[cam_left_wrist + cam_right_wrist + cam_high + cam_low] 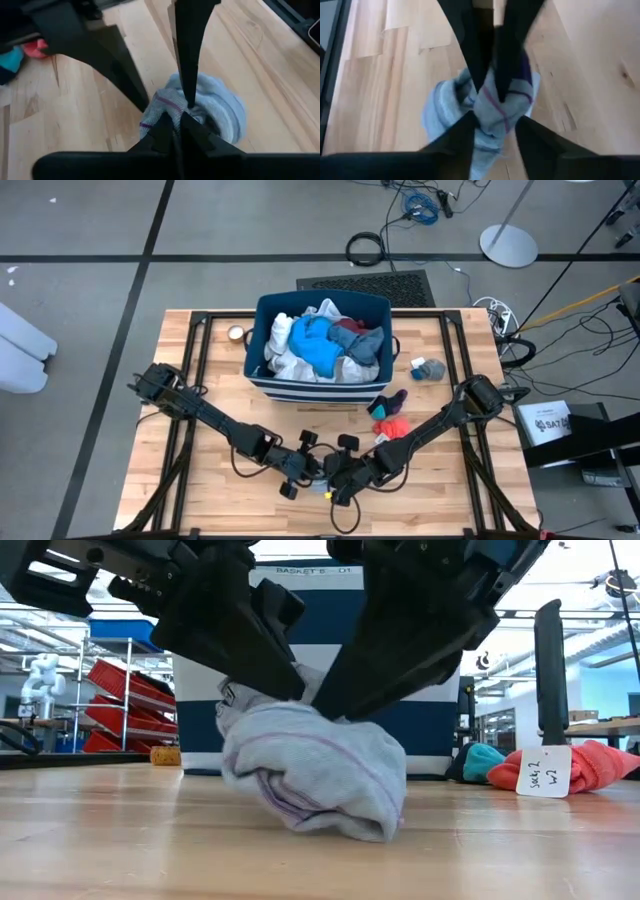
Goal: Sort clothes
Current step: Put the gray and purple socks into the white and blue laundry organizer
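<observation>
A pale grey-blue sock with purple stripes [312, 772] lies bunched on the wooden table near its front edge, its underside on the boards. Both grippers meet over it. My left gripper [172, 131] is shut on a fold at its top. My right gripper [496, 122] has its fingers a little apart with bunched sock between them. In the high view the arms hide most of the sock; my left gripper [310, 471] and my right gripper [338, 478] stand close together. The navy striped bin [262, 340] at the far middle holds white, teal-blue, maroon and grey clothes. My left gripper pinches a raised fold at the sock's top [167, 107] between its two fingers, slanting down from the table's left. The rest of the sock lies on the table. My right gripper is closing on bunched sock fabric with the purple stripe [495, 107] between its fingers [470, 125], slanting down from the table's right, right beside my left gripper's pinch. One layer or several, I cannot tell.
To the right of the bin lie a small grey-blue sock [428, 368], a teal and dark piece [388, 402] and a red-pink sock [392, 427] with a white paper tag [544, 771]. A small round thing [237, 333] lies left of the bin.
</observation>
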Controlling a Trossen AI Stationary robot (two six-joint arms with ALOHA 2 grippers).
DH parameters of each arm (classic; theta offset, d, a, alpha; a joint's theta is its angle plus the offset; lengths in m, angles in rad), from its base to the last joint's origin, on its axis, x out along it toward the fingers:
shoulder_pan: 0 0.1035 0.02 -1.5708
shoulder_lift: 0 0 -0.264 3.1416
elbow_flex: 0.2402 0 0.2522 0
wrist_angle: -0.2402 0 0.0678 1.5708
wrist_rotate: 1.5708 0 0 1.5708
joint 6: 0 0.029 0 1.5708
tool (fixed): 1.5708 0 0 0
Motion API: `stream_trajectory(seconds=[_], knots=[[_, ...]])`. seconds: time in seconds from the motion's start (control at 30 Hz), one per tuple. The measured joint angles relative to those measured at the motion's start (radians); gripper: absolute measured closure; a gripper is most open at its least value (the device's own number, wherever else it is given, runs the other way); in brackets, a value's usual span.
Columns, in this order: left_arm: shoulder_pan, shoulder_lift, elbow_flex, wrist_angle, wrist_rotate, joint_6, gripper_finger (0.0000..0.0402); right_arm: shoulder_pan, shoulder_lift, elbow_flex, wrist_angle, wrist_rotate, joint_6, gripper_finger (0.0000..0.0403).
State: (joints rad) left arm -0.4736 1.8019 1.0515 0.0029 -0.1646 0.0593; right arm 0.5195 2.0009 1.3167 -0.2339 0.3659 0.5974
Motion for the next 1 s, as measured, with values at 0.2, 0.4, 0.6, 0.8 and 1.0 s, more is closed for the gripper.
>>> stream_trajectory(seconds=[0.2,0.4,0.6,0.8,1.0], knots=[[-0.002,-0.003,0.000,0.030,-0.010,0.000,0.0310,-0.011,0.000,0.000,0.054,-0.013,-0.079,0.0389],[-0.012,-0.043,0.001,-0.161,-0.050,-0.053,0.0253,-0.017,-0.001,0.000,-0.033,-0.021,-0.021,0.0398],[-0.012,-0.184,0.001,-0.340,-0.051,-0.178,0.0239,-0.010,-0.012,0.000,-0.108,-0.033,0.016,0.0401],[-0.011,-0.296,0.001,-0.307,-0.183,-0.386,0.0238,-0.011,-0.105,0.000,-0.115,-0.012,-0.010,0.0402],[-0.007,-0.365,0.001,-0.319,-0.179,-0.363,0.0237,-0.007,-0.269,0.001,-0.122,0.103,-0.096,0.0402]])
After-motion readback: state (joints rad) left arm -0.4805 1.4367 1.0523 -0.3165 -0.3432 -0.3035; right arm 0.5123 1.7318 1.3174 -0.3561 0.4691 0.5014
